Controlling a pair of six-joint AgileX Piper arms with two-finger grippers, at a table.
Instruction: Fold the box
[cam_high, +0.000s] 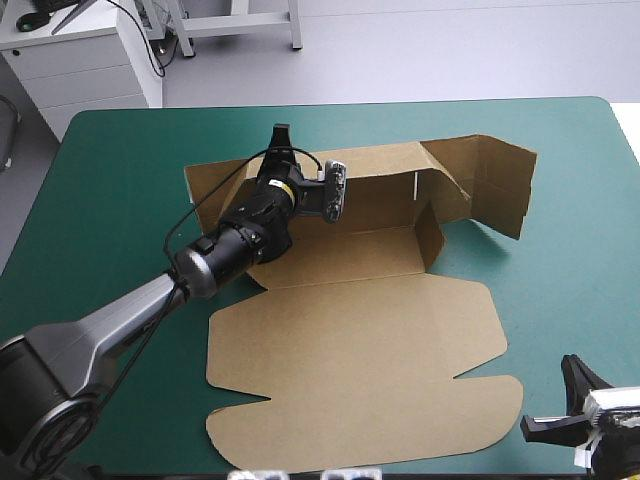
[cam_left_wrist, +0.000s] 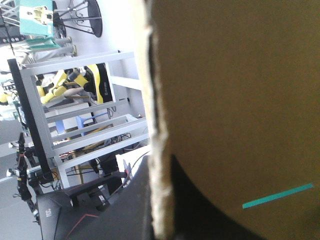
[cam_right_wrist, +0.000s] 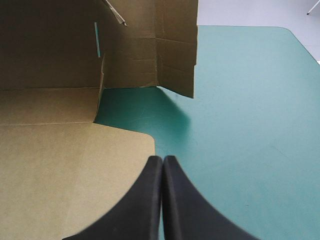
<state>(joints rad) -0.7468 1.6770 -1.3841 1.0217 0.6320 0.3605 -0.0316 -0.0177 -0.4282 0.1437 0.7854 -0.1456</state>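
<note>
**Q:** Teal-green desk (cam_high: 120, 150), box (cam_high: 360, 330) at its middle: how far along is the fold?

**A:** About half, judging by shape. The back wall (cam_high: 380, 190) and 1 side wall (cam_high: 497, 185) stand, the lid (cam_high: 350, 350) lies flat, and the left side looks unfinished.

**Q:** And the tools and contents?

**A:** The left tool (cam_high: 281, 138) is clamped on the back wall's left end. The right tool (cam_right_wrist: 163, 160) is pressed together beside the lid's corner. The box holds nothing.
</note>
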